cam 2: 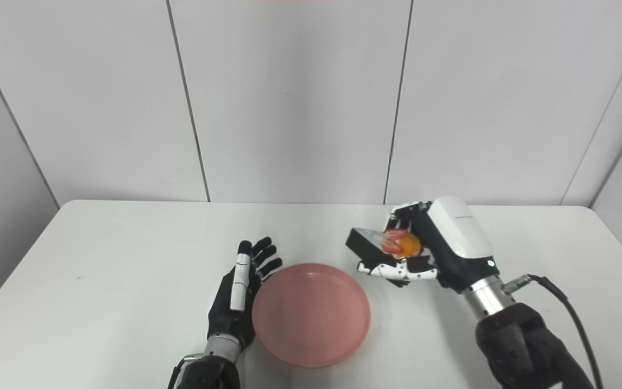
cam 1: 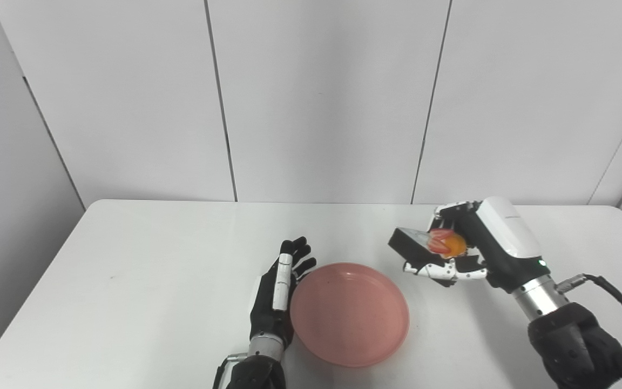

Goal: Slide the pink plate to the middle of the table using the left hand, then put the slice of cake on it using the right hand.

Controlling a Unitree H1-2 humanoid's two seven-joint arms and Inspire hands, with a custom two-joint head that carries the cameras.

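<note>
The pink plate (cam 1: 350,313) lies on the white table (cam 1: 154,259) near the front middle and holds nothing. My left hand (cam 1: 280,294) is open, its fingers straight, resting against the plate's left rim. My right hand (cam 1: 470,246) is shut on the slice of cake (cam 1: 424,244), a dark wedge with a red and orange fruit topping. It holds the slice above the table, just beyond the plate's far right rim. The scene shows the same way in the right eye view, with the plate (cam 2: 311,313) and the cake (cam 2: 384,243).
A black cable (cam 1: 621,308) runs from my right wrist toward the lower right. White wall panels stand behind the table's far edge.
</note>
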